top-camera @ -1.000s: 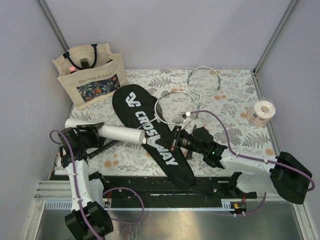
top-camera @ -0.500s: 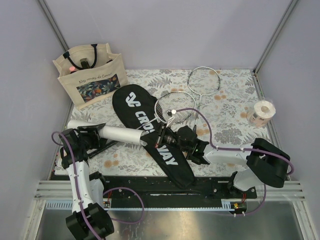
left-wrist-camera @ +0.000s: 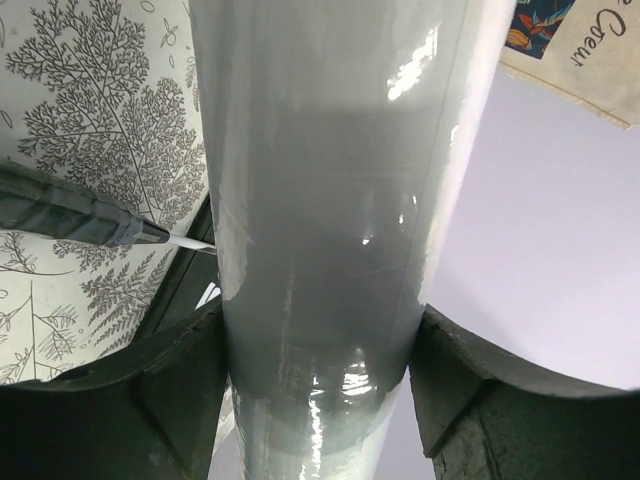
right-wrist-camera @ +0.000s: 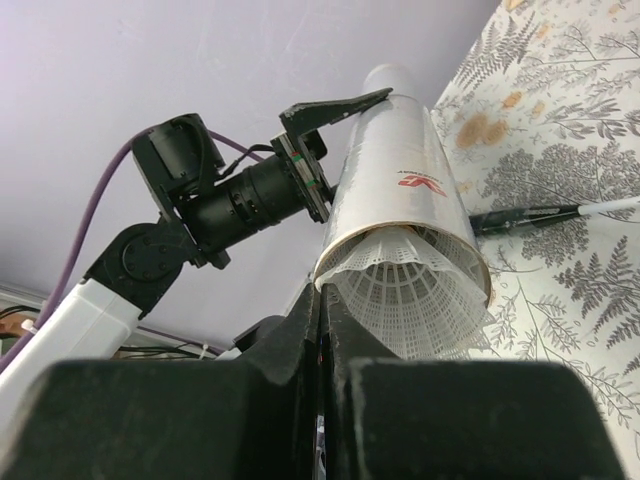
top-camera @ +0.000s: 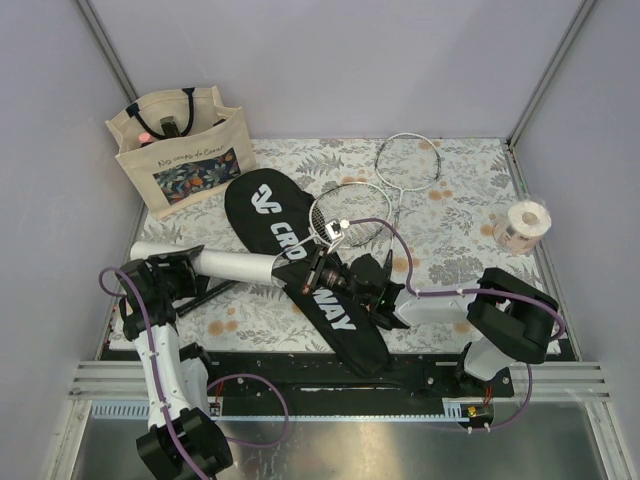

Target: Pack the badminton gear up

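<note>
The long white tube (top-camera: 235, 266) lies level above the left of the mat, and my left gripper (top-camera: 183, 266) is shut round it near its far end. In the left wrist view the tube (left-wrist-camera: 320, 200) fills the space between both fingers (left-wrist-camera: 175, 375). My right gripper (top-camera: 316, 276) is at the tube's open end, over the black CROSSWAY cover (top-camera: 272, 222). In the right wrist view the right gripper (right-wrist-camera: 322, 297) is shut on the skirt edge of a white plastic shuttlecock (right-wrist-camera: 415, 290) that sits partly inside the tube's mouth (right-wrist-camera: 395, 170). Two white-framed rackets (top-camera: 350, 212) (top-camera: 410, 160) lie behind.
The beige floral tote bag (top-camera: 180, 150) stands at the back left. A pale tape roll (top-camera: 523, 226) sits at the right edge. A dark racket handle (top-camera: 210, 295) lies on the mat under the tube, also in the left wrist view (left-wrist-camera: 60, 212).
My right arm has swung left across the cover, carrying the shuttlecock up to and into the tube's open end. The left gripper kept hold of the tube, which shifted only slightly.
</note>
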You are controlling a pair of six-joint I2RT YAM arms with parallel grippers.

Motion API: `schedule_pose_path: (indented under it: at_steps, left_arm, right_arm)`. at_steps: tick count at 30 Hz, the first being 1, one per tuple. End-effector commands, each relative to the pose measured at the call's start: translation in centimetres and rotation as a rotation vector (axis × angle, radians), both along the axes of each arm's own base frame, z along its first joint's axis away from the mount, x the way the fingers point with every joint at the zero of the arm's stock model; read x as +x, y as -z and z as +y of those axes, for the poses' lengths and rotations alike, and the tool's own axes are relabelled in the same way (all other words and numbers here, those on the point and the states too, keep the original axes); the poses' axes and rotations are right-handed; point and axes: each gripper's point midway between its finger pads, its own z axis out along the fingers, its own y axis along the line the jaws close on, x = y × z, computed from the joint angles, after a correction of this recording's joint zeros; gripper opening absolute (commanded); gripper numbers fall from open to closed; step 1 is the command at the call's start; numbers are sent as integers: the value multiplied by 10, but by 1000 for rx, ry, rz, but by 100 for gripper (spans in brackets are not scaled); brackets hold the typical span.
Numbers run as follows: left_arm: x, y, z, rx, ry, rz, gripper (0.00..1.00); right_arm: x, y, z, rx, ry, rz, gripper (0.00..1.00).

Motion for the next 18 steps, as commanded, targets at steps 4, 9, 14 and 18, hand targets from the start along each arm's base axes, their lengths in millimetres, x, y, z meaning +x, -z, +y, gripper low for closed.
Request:
schedule_pose_path:
  at_steps: [4,9,14,18]
  left_arm:
    - [-5,-20,-32,-118,144,-67,51]
    - [-4,-19,-32,-120,147,-63,51]
    - [-5,-18,-34,-128,161,-59,51]
    - [-5,-16,-34,-127,165,-55,51]
  right_arm:
    - [1,-11,-8,54,50,-56,0]
    - [7,4,-15,-15,95,-21,0]
    - [12,25,-20,-71,135,27,0]
    - [14,32,-24,-88,155,44,0]
